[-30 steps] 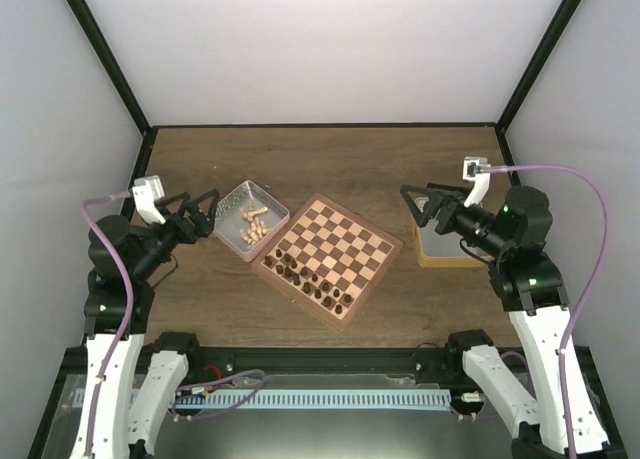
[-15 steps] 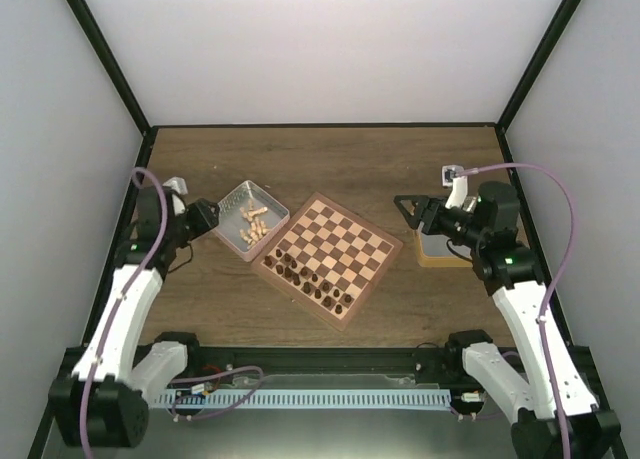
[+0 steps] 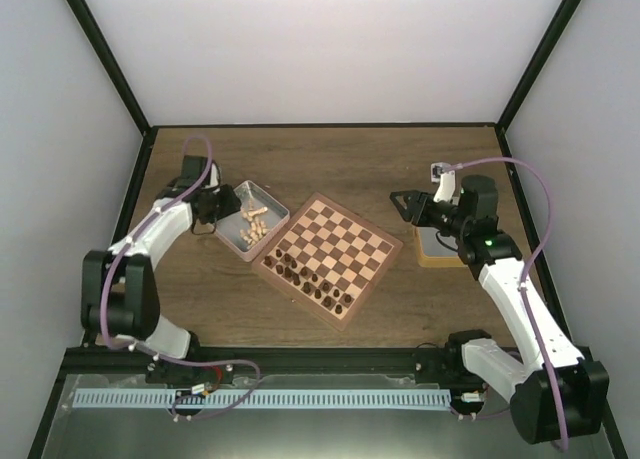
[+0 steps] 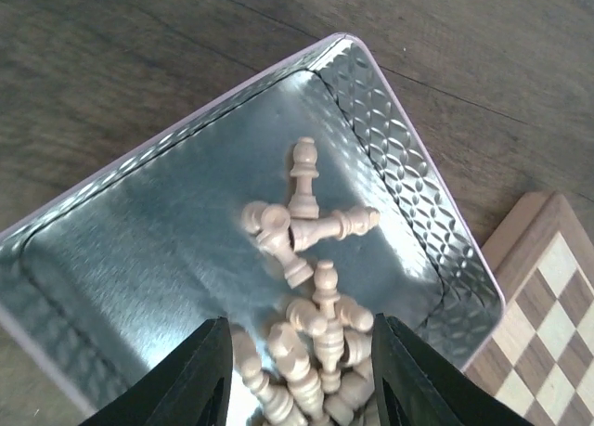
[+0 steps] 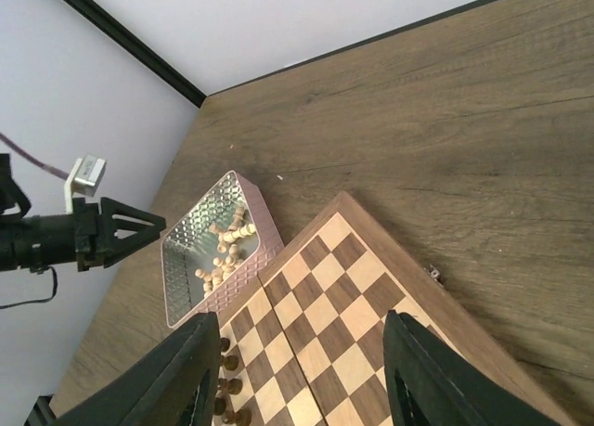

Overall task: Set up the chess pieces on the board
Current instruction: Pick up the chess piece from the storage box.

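Wood-grain table (image 3: 330,159) inside a white-walled enclosure with black corner posts. Compared with a second ago: left arm unfolded from the near edge and stretched forward, left fingers (image 4: 200,380) carried from beside the silver tray (image 3: 272,201) to above its left part. Right arm likewise extended, right fingers (image 5: 181,380) shifted slightly to the left, near the right corner of the board (image 3: 330,257) and the tan block (image 3: 440,251). Board, tray and block unmoved.

Left fingers apart, hovering over the heap in the tray, gripping nothing. Right fingers apart as well, nothing between them.

Chess pieces (image 4: 311,324): small, pale beige turned wood, jumbled mostly on their sides in the tray's end nearest the board, none on the board. Board square, light and dark checks, reddish rim, set cornerwise mid-table just beside the tray. Dark pieces (image 3: 305,279) ranged along its near-left side.
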`<state>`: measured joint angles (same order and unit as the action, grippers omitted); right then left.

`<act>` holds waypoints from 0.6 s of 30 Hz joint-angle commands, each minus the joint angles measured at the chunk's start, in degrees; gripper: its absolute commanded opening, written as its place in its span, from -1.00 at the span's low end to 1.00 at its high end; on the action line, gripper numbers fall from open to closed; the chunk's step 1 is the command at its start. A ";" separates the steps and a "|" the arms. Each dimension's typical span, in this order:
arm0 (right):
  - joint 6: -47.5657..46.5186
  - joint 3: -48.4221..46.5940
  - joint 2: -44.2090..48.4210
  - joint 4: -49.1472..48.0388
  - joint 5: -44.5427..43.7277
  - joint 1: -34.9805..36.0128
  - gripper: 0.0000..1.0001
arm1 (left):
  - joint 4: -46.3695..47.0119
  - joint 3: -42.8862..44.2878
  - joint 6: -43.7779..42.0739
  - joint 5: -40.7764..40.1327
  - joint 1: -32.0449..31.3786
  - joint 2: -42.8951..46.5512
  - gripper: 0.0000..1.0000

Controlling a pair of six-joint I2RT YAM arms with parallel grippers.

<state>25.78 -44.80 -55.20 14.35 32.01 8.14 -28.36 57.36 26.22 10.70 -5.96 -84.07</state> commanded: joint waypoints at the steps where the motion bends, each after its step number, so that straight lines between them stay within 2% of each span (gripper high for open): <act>1: 0.16 0.03 -0.97 -3.90 -1.06 0.65 0.00 | 0.65 5.46 -1.12 -3.12 -1.54 -6.40 -0.13; 5: 0.52 0.06 -1.36 -4.34 -1.55 1.10 -0.01 | 0.68 7.89 0.20 -5.75 -1.94 -11.27 -0.16; 11: 0.41 -0.04 -2.48 -4.66 -2.20 1.51 -0.01 | 4.46 8.25 0.39 -2.27 -1.96 -16.49 -0.16; 14: 0.95 0.00 -2.55 -5.18 -2.21 1.70 -0.01 | 4.62 9.24 0.39 -1.55 -1.95 -18.82 -0.25; 18: 0.84 -0.19 -2.22 -4.75 -2.90 1.79 -0.01 | 4.31 9.39 0.42 -4.38 -1.96 -19.98 -0.36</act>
<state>26.61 -44.80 -57.76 10.61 30.24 9.32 -25.36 65.06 26.81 7.77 -7.81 -103.20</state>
